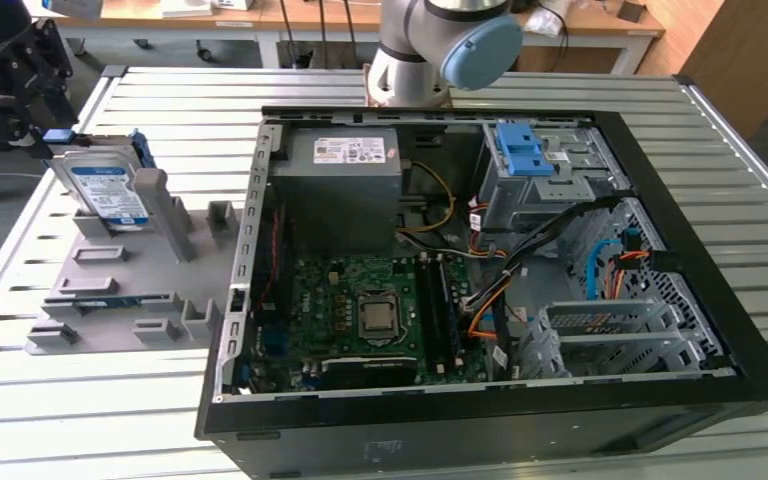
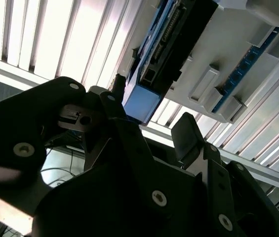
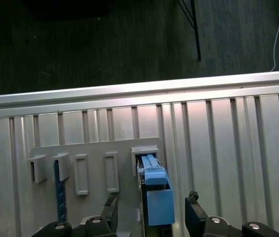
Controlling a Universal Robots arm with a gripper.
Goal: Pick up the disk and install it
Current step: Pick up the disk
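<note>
The disk (image 1: 104, 190) stands on edge in a grey holder (image 1: 131, 290) on the worktop (image 1: 491, 85). In the first wrist view the jaws are spread open, with its blue end (image 3: 159, 207) between them, touching neither.

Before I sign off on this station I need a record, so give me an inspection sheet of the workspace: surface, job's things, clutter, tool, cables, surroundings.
Surface: slatted metal table, carrying a grey holder and an open computer case.
Job's things: the disk stands upright in the holder, outside the case.
Clutter: a thin blue-edged part in another holder slot.
Tool: the tool is open, a finger on either side of the disk's blue end, with gaps visible in the first wrist view.
Cables: orange and black wiring inside the case; loose cables on the dark floor.
Surroundings: wooden benches behind the arm base.
</note>
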